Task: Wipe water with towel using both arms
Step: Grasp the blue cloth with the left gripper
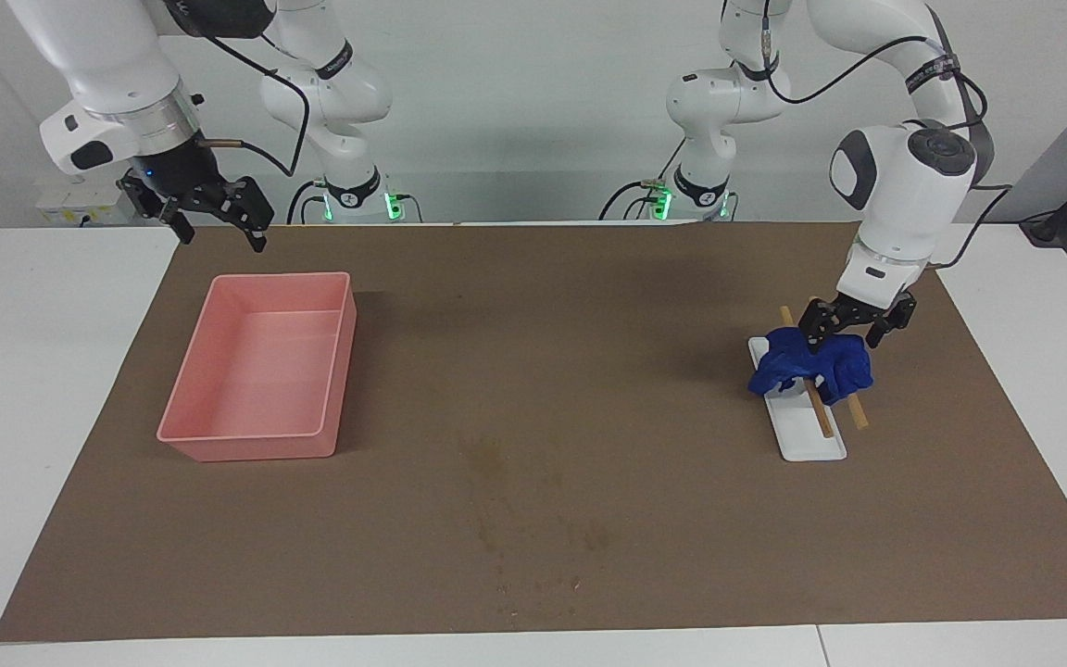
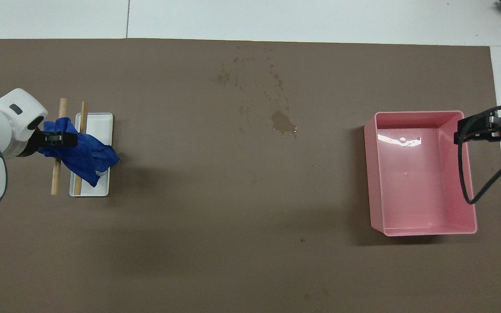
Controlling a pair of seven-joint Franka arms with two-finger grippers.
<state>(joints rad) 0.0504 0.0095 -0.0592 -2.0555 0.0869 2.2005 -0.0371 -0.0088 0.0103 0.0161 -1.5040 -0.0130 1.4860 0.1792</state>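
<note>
Left gripper [image 1: 853, 335] down on the towel [image 1: 811, 363], jaws spread and not yet closed on it.

The towel lies heaped over two wooden sticks [image 1: 819, 414] and a white tray [image 1: 811, 443] toward the left arm's end of the mat [image 1: 533, 519]. Closing here could catch a stick along with the cloth, or pinch only a loose fold that slips free, dragging the tray. The water [image 2: 282, 122] sits mid-mat, well apart. The right gripper [image 1: 209, 208], open, waits in the air by the pink bin [image 1: 260, 366].
</note>
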